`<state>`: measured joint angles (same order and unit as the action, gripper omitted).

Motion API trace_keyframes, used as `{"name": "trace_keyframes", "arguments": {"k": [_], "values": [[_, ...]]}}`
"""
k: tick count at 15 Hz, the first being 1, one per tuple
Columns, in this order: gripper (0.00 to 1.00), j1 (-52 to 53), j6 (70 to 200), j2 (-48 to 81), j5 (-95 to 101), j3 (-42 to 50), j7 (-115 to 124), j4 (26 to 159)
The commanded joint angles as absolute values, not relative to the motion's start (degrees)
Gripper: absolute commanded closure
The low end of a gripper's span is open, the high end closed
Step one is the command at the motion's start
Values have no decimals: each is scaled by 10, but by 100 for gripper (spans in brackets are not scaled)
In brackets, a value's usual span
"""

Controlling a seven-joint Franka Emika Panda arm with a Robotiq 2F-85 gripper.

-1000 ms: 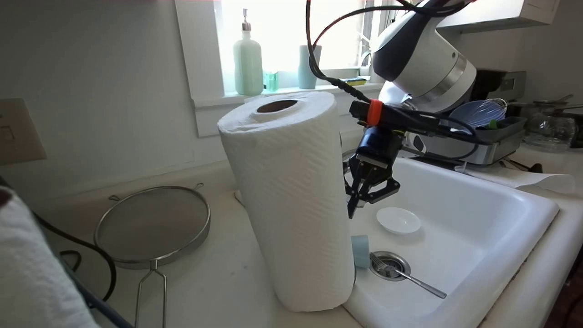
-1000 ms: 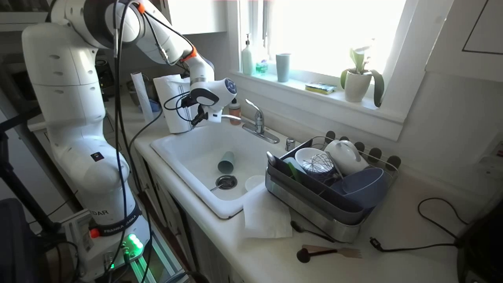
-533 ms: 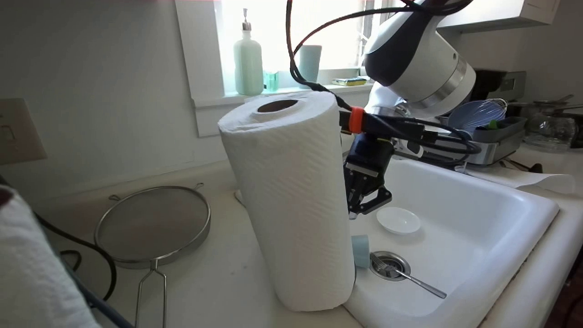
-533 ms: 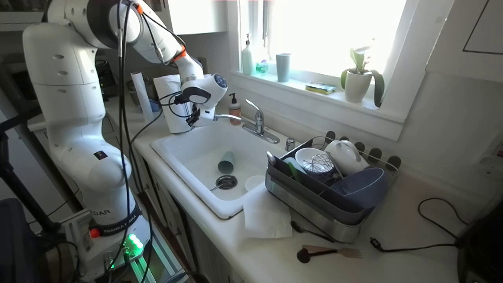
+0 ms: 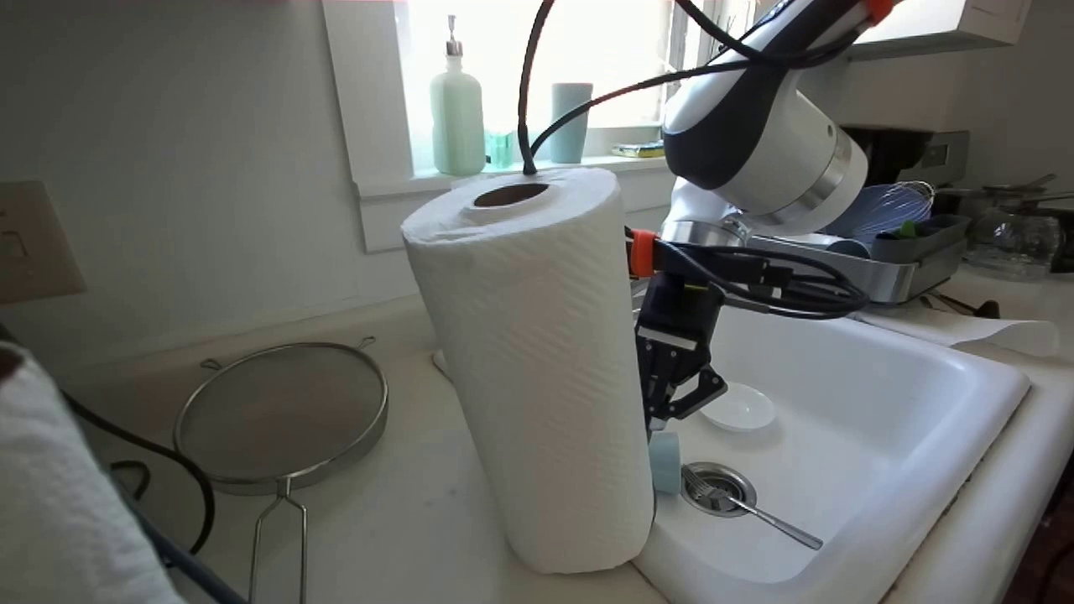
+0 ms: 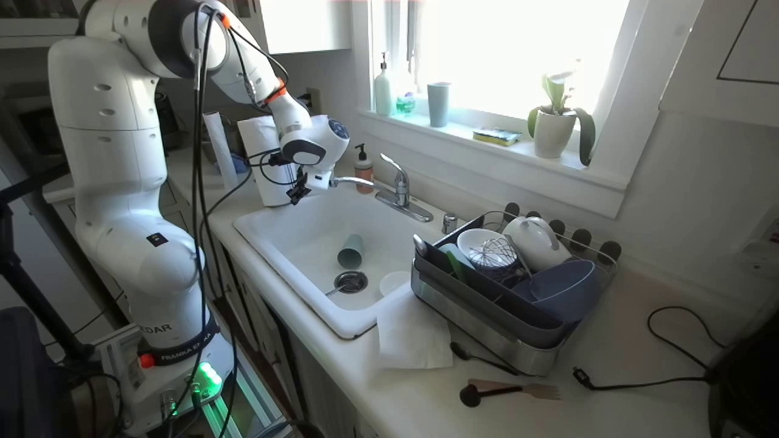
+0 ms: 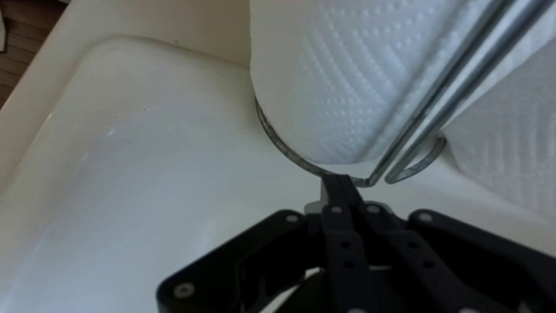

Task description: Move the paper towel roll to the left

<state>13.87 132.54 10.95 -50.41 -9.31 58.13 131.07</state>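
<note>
The paper towel roll point(image 5: 537, 377) is a large white quilted cylinder with a dark core. It stands on the counter beside the sink and also shows in an exterior view point(image 6: 258, 155), partly behind the arm. In the wrist view the roll point(image 7: 356, 82) sits within a wire holder with metal rods point(image 7: 461, 80) and a base ring point(image 7: 282, 148). My gripper point(image 7: 341, 177) is shut, with nothing seen between its fingers. Its tips overlap the base ring in the wrist view; I cannot tell whether they touch it. In an exterior view the gripper point(image 5: 651, 428) is on the roll's sink side, its tips partly hidden.
The white sink point(image 5: 873, 436) holds a blue cup point(image 6: 350, 251), a white dish point(image 5: 742, 408) and a fork point(image 5: 776, 527). The faucet point(image 6: 401, 182) and a soap bottle point(image 6: 363, 170) stand behind. A strainer point(image 5: 285, 415) lies on the roll's far side from the gripper.
My gripper has moved toward the roll, then lower beside it, and its tips are now partly hidden behind the roll in an exterior view. The roll has not visibly moved.
</note>
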Motion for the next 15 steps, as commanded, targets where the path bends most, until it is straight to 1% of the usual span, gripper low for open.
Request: {"name": "trace_keyframes", "arguments": {"k": [1,15], "values": [[100,136,1326,126,-499,-94,591,1297],[100,131,1305,174,-563,-109,511,1244]]}}
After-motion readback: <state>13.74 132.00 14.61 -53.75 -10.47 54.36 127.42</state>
